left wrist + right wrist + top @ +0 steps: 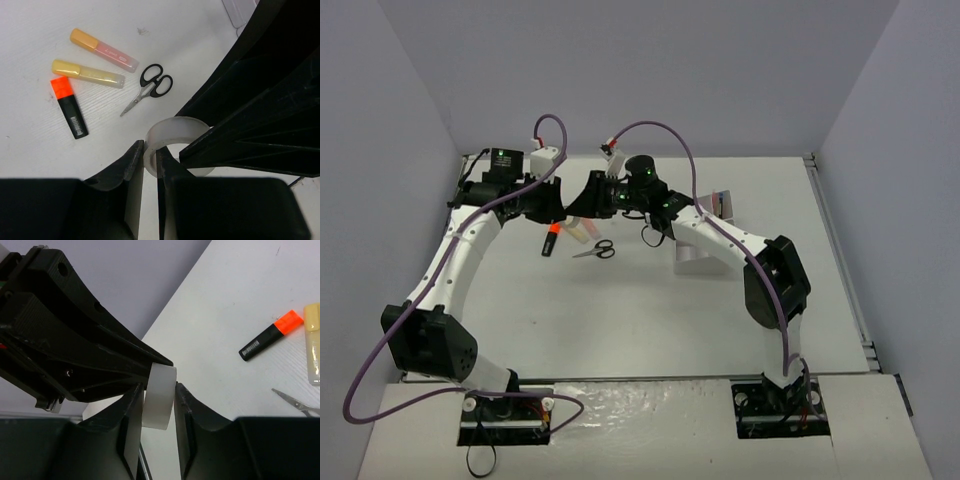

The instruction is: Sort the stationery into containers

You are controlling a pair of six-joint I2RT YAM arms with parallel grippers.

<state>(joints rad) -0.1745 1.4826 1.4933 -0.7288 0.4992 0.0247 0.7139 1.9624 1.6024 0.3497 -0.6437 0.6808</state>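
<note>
The clear tape ring (175, 127) hangs above the table between both grippers. My left gripper (150, 150) is shut on the ring's wall, one finger inside the hole and one outside. My right gripper (157, 387) comes from the opposite side and is closing on the tape ring (159, 395) across its flat faces. In the top view the two grippers (575, 200) meet at the back, left of centre. Black-handled scissors (152, 86), an orange highlighter (69, 106), a yellow one (87, 73) and a pink one (104, 49) lie on the table below.
The white tray (692, 262) sits right of the scissors (597, 249), mostly hidden under my right arm. The orange highlighter (551, 239) lies just below the left gripper. Grey walls close the back and both sides.
</note>
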